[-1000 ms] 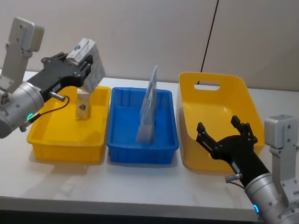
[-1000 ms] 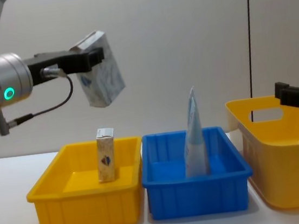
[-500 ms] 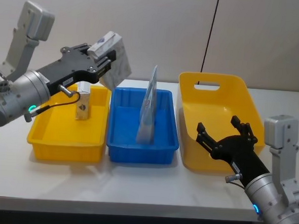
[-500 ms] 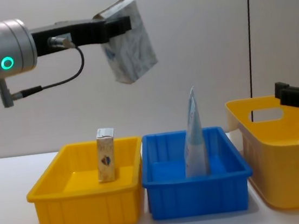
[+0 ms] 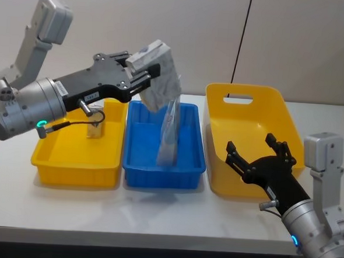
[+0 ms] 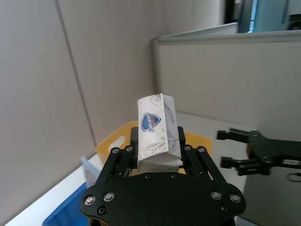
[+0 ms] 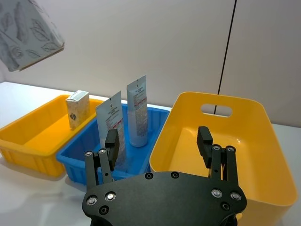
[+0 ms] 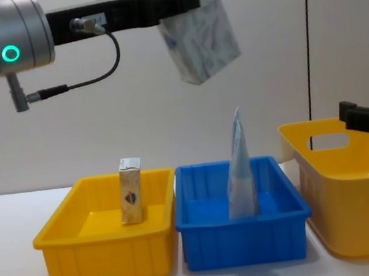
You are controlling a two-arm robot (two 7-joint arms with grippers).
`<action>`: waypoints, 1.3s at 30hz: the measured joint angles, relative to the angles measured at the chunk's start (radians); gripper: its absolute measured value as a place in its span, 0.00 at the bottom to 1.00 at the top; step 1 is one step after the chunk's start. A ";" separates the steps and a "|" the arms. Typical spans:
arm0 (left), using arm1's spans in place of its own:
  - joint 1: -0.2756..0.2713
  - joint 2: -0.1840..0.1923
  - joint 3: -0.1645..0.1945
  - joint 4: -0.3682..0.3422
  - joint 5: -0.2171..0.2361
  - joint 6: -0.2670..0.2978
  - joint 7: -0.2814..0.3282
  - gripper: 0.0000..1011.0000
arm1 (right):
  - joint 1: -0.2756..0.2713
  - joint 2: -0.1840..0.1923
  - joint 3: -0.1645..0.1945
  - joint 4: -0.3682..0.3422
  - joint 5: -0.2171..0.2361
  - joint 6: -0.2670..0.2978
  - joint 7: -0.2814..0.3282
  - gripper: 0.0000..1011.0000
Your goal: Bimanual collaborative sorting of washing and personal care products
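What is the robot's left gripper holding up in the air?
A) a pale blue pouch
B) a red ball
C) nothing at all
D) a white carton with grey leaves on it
D: the left gripper is shut on the white carton with grey leaf print, high over the blue bin; the right gripper sits open by the tall yellow bin.
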 joint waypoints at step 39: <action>-0.022 0.174 0.154 -0.099 -0.143 0.221 -0.362 0.36 | 0.000 0.000 0.000 0.000 0.000 0.000 0.000 0.99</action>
